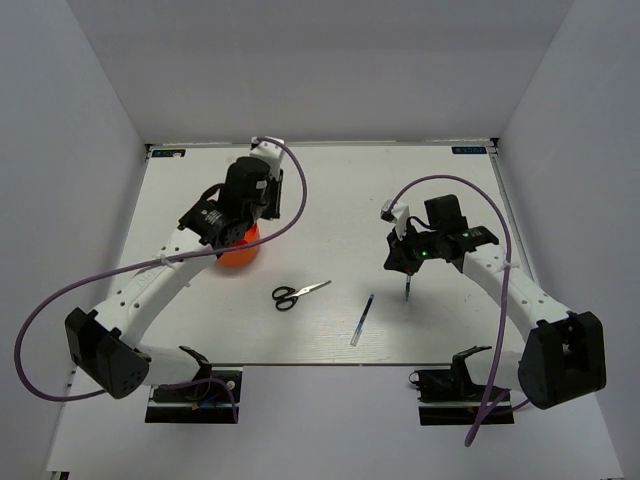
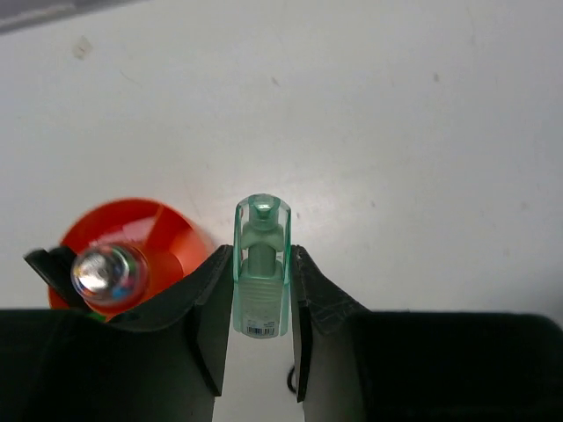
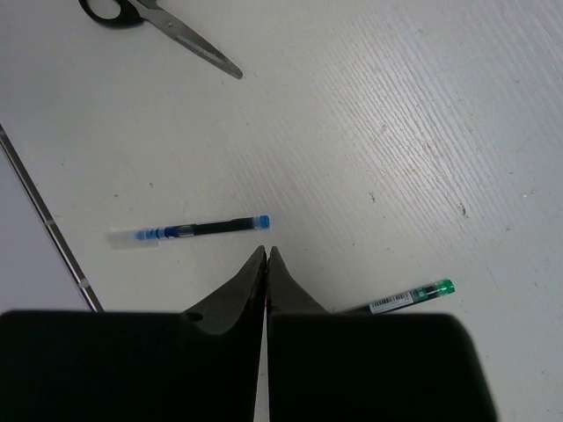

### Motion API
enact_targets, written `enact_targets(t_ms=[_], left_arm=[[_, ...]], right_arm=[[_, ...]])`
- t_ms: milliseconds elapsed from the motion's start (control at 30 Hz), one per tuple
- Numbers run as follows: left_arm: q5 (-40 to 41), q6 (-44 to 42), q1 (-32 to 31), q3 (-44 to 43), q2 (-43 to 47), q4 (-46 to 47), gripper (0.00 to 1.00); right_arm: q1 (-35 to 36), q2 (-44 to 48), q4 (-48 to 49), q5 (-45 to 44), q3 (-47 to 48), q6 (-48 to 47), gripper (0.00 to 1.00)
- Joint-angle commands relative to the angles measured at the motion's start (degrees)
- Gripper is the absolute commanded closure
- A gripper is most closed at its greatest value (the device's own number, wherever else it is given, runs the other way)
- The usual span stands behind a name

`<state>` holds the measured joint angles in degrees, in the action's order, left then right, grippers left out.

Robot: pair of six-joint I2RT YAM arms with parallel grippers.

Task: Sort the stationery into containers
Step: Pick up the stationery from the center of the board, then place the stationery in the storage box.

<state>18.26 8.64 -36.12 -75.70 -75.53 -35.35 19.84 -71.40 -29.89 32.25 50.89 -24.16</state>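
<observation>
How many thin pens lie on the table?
2. The blue pen lies by the near edge; the green pen beside the shut right claw, partly hidden. The orange cup may hold others.

White tabletop (image 1: 330, 190), bearing:
- orange-red cup (image 1: 240, 256), left of centre
- black-handled scissors (image 1: 298, 294), centre, blades pointing right
- blue pen (image 1: 362, 320), just right of the scissors, nearer
- green pen (image 1: 408, 291), further right

Pincer (image 3: 266, 256) closed tight; blue pen (image 3: 189, 232) just ahead, green pen (image 3: 413, 296) right, scissors (image 3: 180, 33) farther.
</observation>
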Motion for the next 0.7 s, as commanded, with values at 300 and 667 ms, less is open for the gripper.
enact_targets(t_ms=[300, 667], left_arm=[[-8.4, -2.4, 15.5, 4.0, -3.7, 25.6, 1.0], [-14.3, 0.2, 23.5, 4.4, -12.5, 32.9, 1.0]], right_arm=[[-0.3, 1.3, 1.1, 2.4, 1.0, 0.0, 0.98], [-0.3, -0.8, 1.3, 1.1, 1.0, -0.5, 0.98]])
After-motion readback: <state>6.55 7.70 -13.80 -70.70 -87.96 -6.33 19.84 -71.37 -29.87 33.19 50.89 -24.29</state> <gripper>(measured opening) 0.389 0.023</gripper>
